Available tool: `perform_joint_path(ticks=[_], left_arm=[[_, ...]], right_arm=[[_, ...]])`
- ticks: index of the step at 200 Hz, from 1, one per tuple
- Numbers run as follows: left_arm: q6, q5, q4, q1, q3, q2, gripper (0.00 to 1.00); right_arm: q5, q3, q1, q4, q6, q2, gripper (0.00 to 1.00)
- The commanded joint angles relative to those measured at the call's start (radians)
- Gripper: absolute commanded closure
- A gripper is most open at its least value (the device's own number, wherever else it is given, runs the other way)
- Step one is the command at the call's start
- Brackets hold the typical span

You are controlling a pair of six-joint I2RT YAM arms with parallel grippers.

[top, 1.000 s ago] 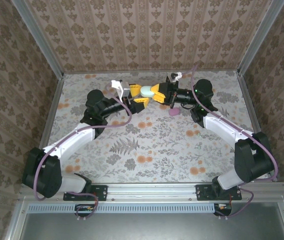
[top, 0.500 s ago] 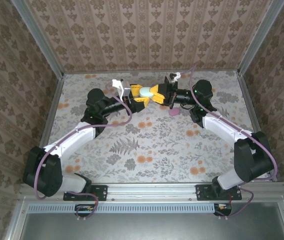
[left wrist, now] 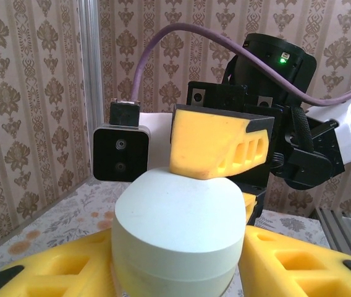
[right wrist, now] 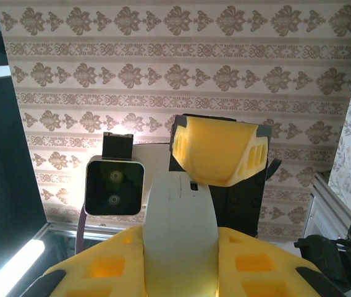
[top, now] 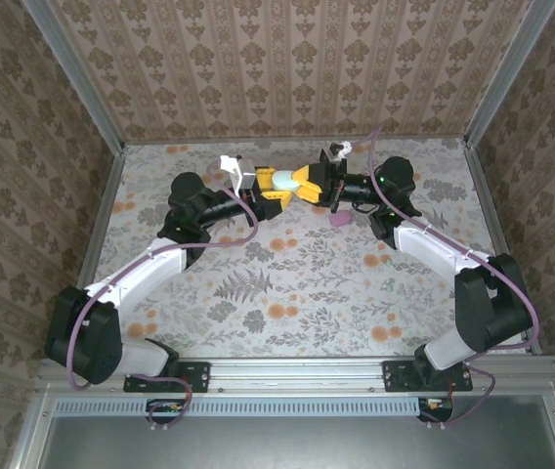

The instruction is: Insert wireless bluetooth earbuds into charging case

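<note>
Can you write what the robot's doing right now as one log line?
mint-green case: closed | left gripper: closing on it | right gripper: shut on it | pink item: on table by right arm

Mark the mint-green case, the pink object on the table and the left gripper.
mint-green case (top: 285, 180): top external view, centre of its top.
pink object (top: 339, 222): top external view, its middle.
left gripper (left wrist: 177, 244): left wrist view, midway between its yellow fingertips, which flank the case.
</note>
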Motion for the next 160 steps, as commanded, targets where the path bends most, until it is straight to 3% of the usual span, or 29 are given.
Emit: perform_joint_path(ticks=[1,61,111,160], left_arm=[[0.0,0.047,0.014,-0.001,0.046,0.001,0.53],[0.009,0.054,-0.002,-0.001,0.048,0.0,0.63],[0.013,0.041,-0.003,-0.007,0.048,-0.009,0.64],[0.028,0.024,-0.028,-0.011,0.051,-0.017,0.65]], right_arm=[[-0.013,0.028,0.007,0.049,0.011,0.015,0.76],[-0.012,0.025,0.008,0.05,0.011,0.013,0.75],[-0.005,0.015,0.007,0.053,0.014,0.013,0.74],[0.006,0.016,0.006,-0.092,-0.098,-0.015,0.55]])
